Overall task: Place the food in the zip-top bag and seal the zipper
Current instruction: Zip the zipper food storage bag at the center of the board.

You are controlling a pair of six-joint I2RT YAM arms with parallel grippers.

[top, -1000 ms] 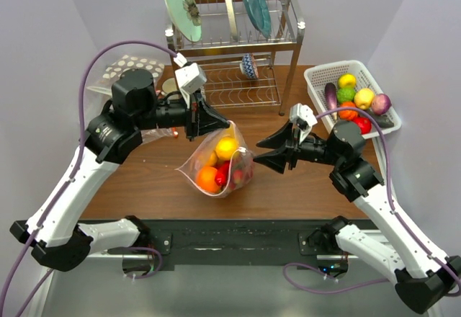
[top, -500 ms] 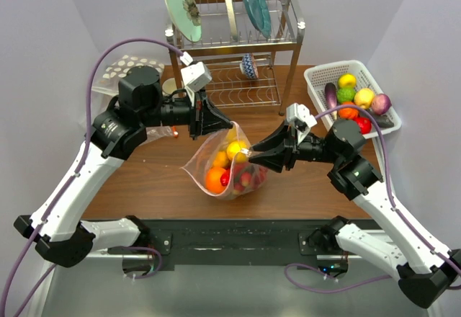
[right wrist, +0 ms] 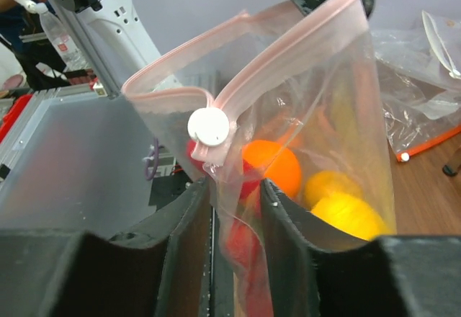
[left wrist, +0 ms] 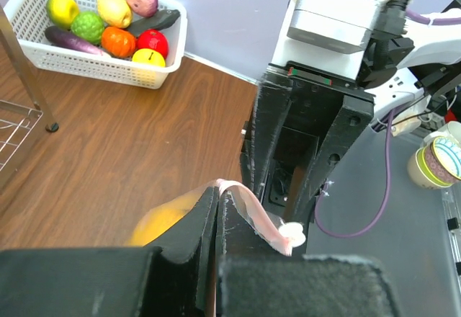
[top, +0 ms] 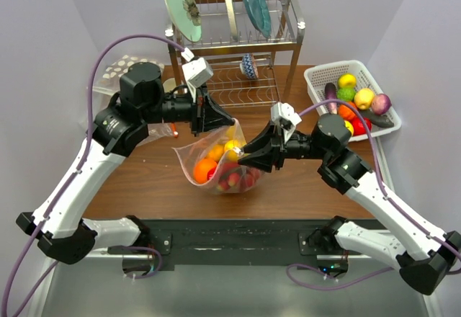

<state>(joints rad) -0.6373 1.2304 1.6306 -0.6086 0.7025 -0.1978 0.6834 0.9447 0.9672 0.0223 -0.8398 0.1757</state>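
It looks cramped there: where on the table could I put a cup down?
Bare table shows left of the bag and along its near edge. Crowded: rack behind, basket right, left gripper and right gripper at the bag.

The clear bag point(top: 216, 160) is bulging with orange, yellow and red fruit point(top: 205, 170); its pink zipper point(right wrist: 288, 43) is gaping partly open.
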